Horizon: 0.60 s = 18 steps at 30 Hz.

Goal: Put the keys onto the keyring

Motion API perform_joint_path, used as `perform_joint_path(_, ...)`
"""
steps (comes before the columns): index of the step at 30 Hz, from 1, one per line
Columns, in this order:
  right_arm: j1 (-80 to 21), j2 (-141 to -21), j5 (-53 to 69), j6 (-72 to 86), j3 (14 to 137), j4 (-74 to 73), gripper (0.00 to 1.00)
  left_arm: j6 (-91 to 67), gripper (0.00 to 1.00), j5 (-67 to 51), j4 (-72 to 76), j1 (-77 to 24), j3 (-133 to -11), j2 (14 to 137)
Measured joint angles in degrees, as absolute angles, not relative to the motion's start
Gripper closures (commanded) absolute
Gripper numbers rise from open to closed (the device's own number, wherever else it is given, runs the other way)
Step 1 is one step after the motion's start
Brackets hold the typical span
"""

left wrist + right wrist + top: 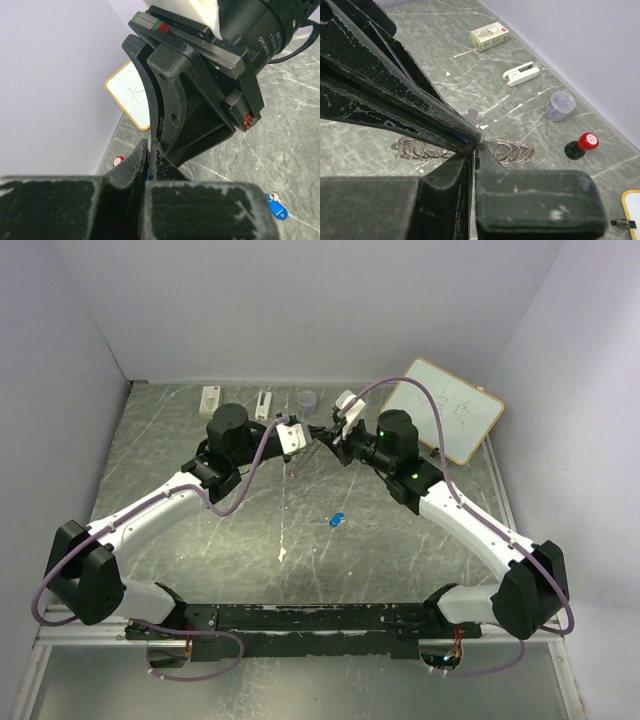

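Nearest the arm bases, the grey marbled table (200,550) lies open across its width, walled close on the left and right. One blue key (336,519) lies flat there, well apart from both arms, with bare surface all round it. Beyond it the two arms reach inward and meet tip to tip above the middle of the table. The right gripper (472,165) is clenched, and the keyring (512,150) sits at its fingertips, its small rings fanning out to either side, so it appears to be pinching the ring's wire. The left gripper (148,160) is clenched too, nose to nose with the right one. A sliver of blue shows between its fingers, possibly the second key, but the view is too tight to be sure. Farther back, along the rear wall, stand a small box (209,398), a white stapler (264,404), a clear cup (306,398) and a red-and-black knob (581,144). A whiteboard (452,408) fills the far right corner.
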State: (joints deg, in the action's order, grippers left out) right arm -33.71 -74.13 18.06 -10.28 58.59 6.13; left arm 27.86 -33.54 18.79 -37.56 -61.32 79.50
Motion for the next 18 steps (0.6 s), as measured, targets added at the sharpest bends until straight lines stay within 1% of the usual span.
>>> perform_joint_path(1,-33.71,-74.06,18.06,-10.33,58.59,6.13,1.00,27.81,0.93,-33.52,18.79,-37.56,-61.30,79.46)
perform_joint_path(2,-33.71,-73.89,18.06,-10.33,58.46,6.28,0.98,27.59,0.93,-33.36,18.98,-37.60,-61.19,79.35)
perform_joint_path(5,-33.74,-72.47,18.00,-10.26,56.55,7.53,0.82,26.81,0.93,-32.69,19.84,-37.78,-60.38,78.78)
perform_joint_path(13,-33.82,-66.78,17.28,-9.61,49.28,13.08,0.70,23.33,0.93,-29.98,21.61,-38.30,-59.33,78.61)
perform_joint_path(18,-33.80,-61.43,15.92,-8.47,41.04,19.03,0.68,21.32,0.93,-29.26,22.92,-38.33,-59.31,78.59)
